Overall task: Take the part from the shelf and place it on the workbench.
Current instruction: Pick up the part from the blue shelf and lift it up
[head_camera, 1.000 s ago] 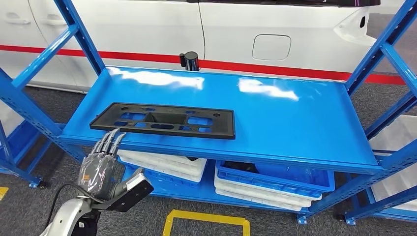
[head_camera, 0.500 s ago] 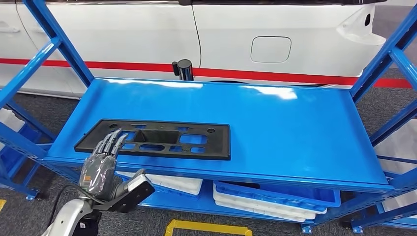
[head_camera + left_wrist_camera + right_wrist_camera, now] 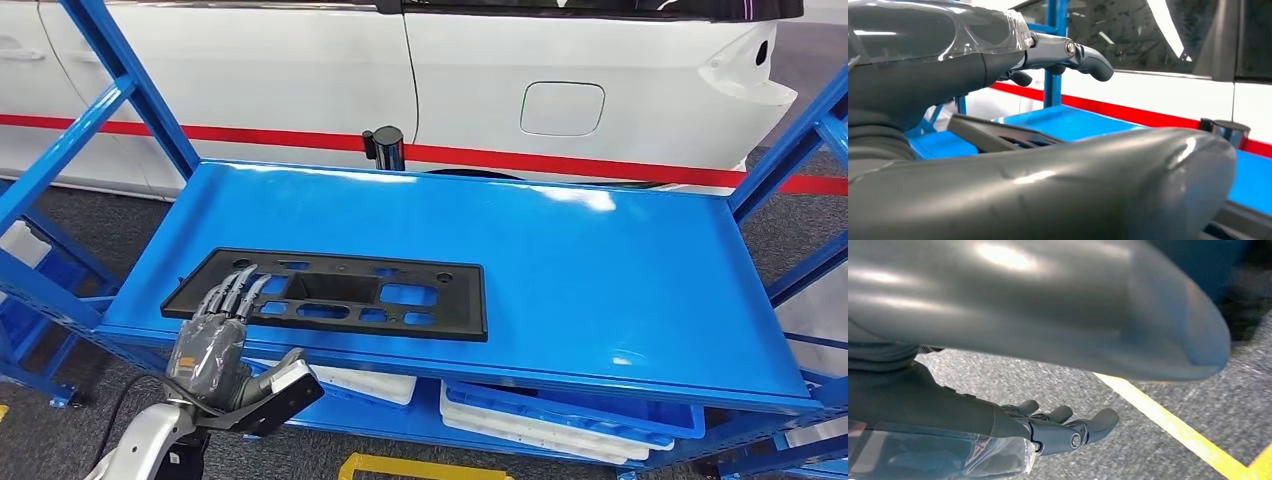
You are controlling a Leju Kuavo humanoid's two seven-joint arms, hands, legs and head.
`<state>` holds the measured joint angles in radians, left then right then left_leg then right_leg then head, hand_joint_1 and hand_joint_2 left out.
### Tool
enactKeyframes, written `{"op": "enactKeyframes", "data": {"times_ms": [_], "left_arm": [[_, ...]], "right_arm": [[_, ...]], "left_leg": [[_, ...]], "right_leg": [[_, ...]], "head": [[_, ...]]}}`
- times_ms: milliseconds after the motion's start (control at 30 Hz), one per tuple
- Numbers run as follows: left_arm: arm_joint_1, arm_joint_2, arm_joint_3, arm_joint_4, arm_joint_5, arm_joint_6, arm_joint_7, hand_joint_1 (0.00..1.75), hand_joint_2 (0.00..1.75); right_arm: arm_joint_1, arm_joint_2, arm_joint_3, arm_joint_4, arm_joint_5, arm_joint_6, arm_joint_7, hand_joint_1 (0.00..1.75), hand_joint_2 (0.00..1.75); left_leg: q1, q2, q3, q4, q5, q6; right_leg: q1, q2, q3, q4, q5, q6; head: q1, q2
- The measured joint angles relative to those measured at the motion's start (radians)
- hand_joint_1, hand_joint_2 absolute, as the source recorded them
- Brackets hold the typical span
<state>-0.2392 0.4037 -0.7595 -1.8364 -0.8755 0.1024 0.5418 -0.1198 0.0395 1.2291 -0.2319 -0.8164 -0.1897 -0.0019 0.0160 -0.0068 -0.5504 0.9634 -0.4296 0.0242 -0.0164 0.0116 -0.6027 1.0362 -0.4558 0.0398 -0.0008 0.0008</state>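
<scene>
In the head view the black part (image 3: 335, 295) lies flat on the blue shelf (image 3: 600, 270), left of centre, and the left hand (image 3: 212, 340) — fingers spread, holding nothing — reaches over its near left edge. The right wrist view shows the right hand (image 3: 1048, 432), fingers loosely apart and empty, over grey floor (image 3: 1168, 400) with a yellow line (image 3: 1168, 427). White trays (image 3: 530, 425) below are partly hidden by the shelf.

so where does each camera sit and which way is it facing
Head view: high on the body, looking down at the blue metal shelf and flat black plastic part; left hand shows.
Left wrist view: behind the left hand, facing the shelf; shares the part.
Right wrist view: behind the hanging right hand, facing grey carpet.
</scene>
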Motion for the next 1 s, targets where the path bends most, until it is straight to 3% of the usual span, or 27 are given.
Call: {"op": "enactKeyframes", "data": {"times_ms": [33,300,400,433,533,567,633,733,833,867,900,933,1000], "left_arm": [[-0.002,0.000,-0.002,0.000,-0.003,-0.011,0.001,0.00,1.75],[-0.004,0.000,-0.004,0.000,-0.007,-0.024,0.003,0.00,1.75],[-0.006,0.000,-0.009,0.000,-0.014,-0.043,0.006,0.00,1.75],[-0.009,0.000,-0.015,0.000,-0.017,-0.058,0.010,0.00,1.75],[-0.022,0.000,-0.033,0.000,-0.013,-0.110,0.023,0.00,1.75],[-0.025,0.000,-0.037,0.001,-0.010,-0.120,0.026,0.00,1.75],[-0.029,0.001,-0.040,0.001,-0.007,-0.125,0.028,0.00,1.75],[-0.034,0.003,-0.046,0.002,0.008,-0.132,0.029,0.00,1.75],[-0.038,0.004,-0.050,0.002,0.028,-0.142,0.029,0.00,1.75],[-0.038,0.004,-0.051,0.002,0.035,-0.146,0.028,0.00,1.75],[-0.039,0.006,-0.052,0.003,0.042,-0.150,0.027,0.00,1.75],[-0.041,0.008,-0.052,0.004,0.050,-0.155,0.025,0.00,1.75],[-0.049,0.014,-0.052,0.004,0.063,-0.164,0.023,0.00,1.75]], "right_arm": [[-0.001,0.000,0.000,0.000,0.000,0.001,0.000,0.00,0.00],[-0.001,0.001,0.000,0.000,0.000,0.002,0.000,0.00,0.00],[0.000,0.001,0.000,0.000,0.001,0.005,0.000,0.00,0.00],[0.000,0.000,0.000,0.000,0.001,0.007,0.002,0.00,0.00],[0.000,0.002,0.000,0.000,0.006,0.013,0.004,0.00,0.00],[0.000,0.002,0.000,0.000,0.008,0.015,0.005,0.00,0.00],[0.001,0.002,0.000,0.001,0.008,0.016,0.005,0.00,0.00],[0.001,0.002,0.000,0.001,0.008,0.016,0.005,0.00,0.00],[0.001,0.000,0.000,0.001,0.009,0.016,0.004,0.00,0.00],[0.002,-0.001,0.000,0.001,0.010,0.016,0.004,0.00,0.00],[0.003,-0.002,0.000,0.001,0.010,0.016,0.004,0.00,0.00],[0.003,-0.003,0.001,0.001,0.011,0.017,0.004,0.00,0.00],[0.002,-0.006,0.001,0.001,0.013,0.018,0.003,0.00,0.00]], "left_leg": [[-0.002,-0.001,0.001,0.001,-0.003,-0.004],[-0.005,-0.002,0.000,0.002,-0.004,-0.009],[-0.001,-0.002,0.001,-0.003,-0.004,-0.017],[0.001,-0.001,-0.029,0.063,-0.039,-0.024],[-0.009,0.005,-0.038,0.083,-0.041,-0.012],[-0.015,0.007,-0.007,0.015,-0.006,-0.005],[-0.022,0.011,0.004,-0.007,-0.002,-0.006],[-0.014,0.013,0.011,-0.020,0.006,0.005],[-0.006,0.015,0.014,-0.024,0.007,0.011],[-0.004,0.015,0.014,-0.024,0.007,0.011],[-0.001,0.015,0.014,-0.023,0.006,0.010],[0.003,0.014,0.015,-0.022,0.004,0.007],[0.013,0.011,0.017,-0.015,-0.004,-0.006]], "right_leg": [[0.000,0.001,0.014,-0.033,0.009,-0.002],[0.000,0.002,0.016,-0.043,0.009,-0.007],[0.004,0.003,0.016,-0.044,0.009,-0.017],[0.005,0.003,0.017,-0.044,0.010,-0.025],[0.012,0.006,0.023,-0.045,0.006,-0.042],[0.015,0.007,0.024,-0.045,0.005,-0.042],[0.014,0.007,0.024,-0.045,0.004,-0.038],[0.013,0.005,0.015,-0.017,-0.020,-0.023],[0.010,0.004,-0.064,0.158,-0.112,-0.011],[0.007,0.004,-0.091,0.214,-0.131,-0.008],[0.004,0.003,-0.105,0.241,-0.132,-0.004],[0.000,0.002,-0.100,0.227,-0.114,0.000],[-0.011,-0.001,-0.042,0.104,-0.047,0.015]], "head": [[0.000,0.000],[0.000,0.000],[0.000,0.000],[-0.001,0.000],[-0.001,0.000],[-0.001,0.000],[0.000,0.000],[0.001,0.000],[0.004,0.000],[0.004,0.000],[0.004,0.000],[0.004,0.000],[0.004,0.000]]}}
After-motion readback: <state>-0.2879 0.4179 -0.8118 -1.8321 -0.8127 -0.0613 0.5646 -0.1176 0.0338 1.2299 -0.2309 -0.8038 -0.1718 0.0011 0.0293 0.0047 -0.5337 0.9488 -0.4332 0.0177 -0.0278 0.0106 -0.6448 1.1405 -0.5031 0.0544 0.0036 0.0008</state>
